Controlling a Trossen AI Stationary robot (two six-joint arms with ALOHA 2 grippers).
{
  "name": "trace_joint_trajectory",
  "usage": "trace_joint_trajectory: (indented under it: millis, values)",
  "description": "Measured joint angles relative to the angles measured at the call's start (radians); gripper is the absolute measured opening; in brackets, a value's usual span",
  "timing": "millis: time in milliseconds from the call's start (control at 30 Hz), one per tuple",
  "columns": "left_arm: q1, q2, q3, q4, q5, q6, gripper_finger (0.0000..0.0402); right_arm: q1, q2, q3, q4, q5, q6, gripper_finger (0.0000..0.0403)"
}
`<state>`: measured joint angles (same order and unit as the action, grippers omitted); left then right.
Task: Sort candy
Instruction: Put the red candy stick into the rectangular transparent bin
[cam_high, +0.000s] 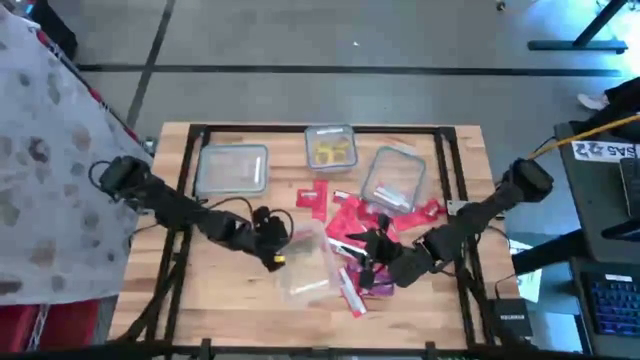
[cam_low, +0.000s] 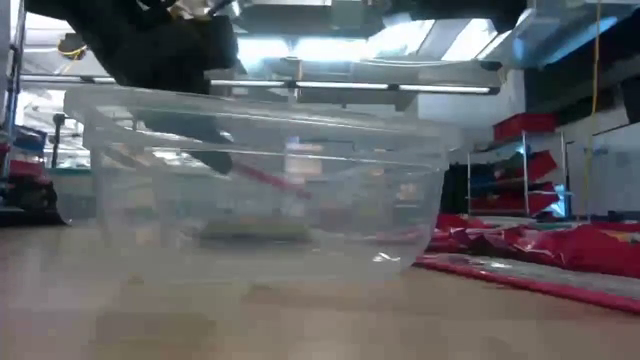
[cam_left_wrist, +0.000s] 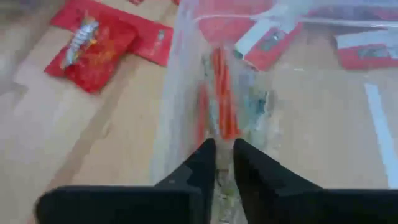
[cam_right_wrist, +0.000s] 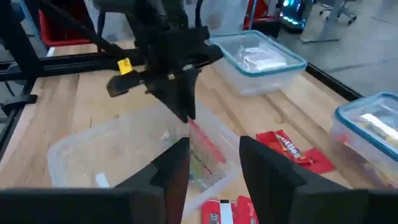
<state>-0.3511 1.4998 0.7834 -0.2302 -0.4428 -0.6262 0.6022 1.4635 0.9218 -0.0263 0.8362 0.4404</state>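
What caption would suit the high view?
Left gripper at a clear tub; right gripper over scattered red candy.

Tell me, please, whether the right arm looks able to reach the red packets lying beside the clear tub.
Probably yes: the right pincer, open and empty, hovers at the red packets, with nothing between them. The left pincer is busy at the clear tub, off to the side.

From overhead you cannot make out the left gripper's (cam_high: 277, 243) fingertips: they blur into the rim of the clear plastic tub (cam_high: 305, 262) at frame centre. In the low view, that tub's wall (cam_low: 260, 180) smears whatever lies inside into a dim streak, and the dark arm is cut off by the top edge. The flat red candy packets (cam_low: 560, 245) at the right edge are too blurred to count.
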Motion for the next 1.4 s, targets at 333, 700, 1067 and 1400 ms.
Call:
trace_joint_trajectory:
  millis: [333, 700, 1067, 1400]
  values:
    - [0.017, -0.058, 0.005, -0.047, 0.013, -0.063, 0.0128, 0.000, 0.000, 0.000, -0.014, -0.005, 0.006, 0.0127]
    - [-0.091, -0.227, 0.080, -0.042, -0.138, 0.056, 0.0129, -0.182, 0.061, 0.000, -0.440, -0.194, 0.575, 0.0127]
    - [-0.166, -0.248, 0.082, -0.095, -0.304, 0.081, 0.0129, -0.358, 0.271, 0.001, -0.440, -0.330, 0.663, 0.0127]
    - [-0.166, -0.248, 0.080, -0.123, -0.306, 0.075, 0.0129, -0.399, 0.344, 0.004, -0.431, -0.343, 0.658, 0.0121]
